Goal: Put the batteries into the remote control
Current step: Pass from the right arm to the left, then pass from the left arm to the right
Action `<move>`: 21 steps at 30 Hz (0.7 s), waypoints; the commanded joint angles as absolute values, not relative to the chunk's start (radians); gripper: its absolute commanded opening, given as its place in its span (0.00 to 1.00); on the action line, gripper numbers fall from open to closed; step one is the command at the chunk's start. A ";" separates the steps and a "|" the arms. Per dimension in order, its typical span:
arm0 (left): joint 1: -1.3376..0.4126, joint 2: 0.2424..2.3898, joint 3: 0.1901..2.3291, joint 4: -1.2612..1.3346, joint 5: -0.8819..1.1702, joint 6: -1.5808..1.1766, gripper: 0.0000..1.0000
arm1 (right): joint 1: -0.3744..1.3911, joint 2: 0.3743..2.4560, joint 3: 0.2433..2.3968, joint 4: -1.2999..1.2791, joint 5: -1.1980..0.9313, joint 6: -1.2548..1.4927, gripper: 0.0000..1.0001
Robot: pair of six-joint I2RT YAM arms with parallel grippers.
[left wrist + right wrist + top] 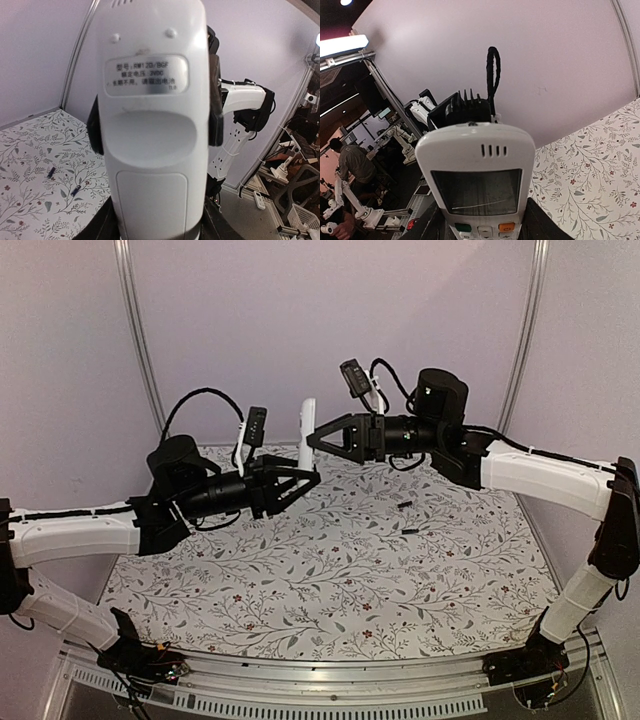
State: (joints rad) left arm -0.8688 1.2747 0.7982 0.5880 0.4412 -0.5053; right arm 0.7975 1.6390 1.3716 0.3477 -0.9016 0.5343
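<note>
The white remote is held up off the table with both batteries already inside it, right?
No. The remote control is held up off the table, but both batteries lie loose on that table, not inside it; the top external view shows them.

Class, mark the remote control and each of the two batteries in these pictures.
remote control (152,150): left wrist view, middle of its white back.
far battery (403,505): top external view, its middle.
near battery (410,531): top external view, its middle.
</note>
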 commanded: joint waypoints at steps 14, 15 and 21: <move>-0.918 1.258 0.975 0.046 0.008 -0.186 0.14 | 0.749 1.508 1.391 -0.191 -0.559 0.428 0.98; -0.922 1.266 0.983 0.035 0.005 -0.181 0.15 | 0.749 1.508 1.396 -0.211 -0.551 0.424 0.97; -0.984 1.344 1.046 -0.034 -0.108 -0.153 0.14 | 0.752 1.520 1.413 -0.212 -0.535 0.442 0.94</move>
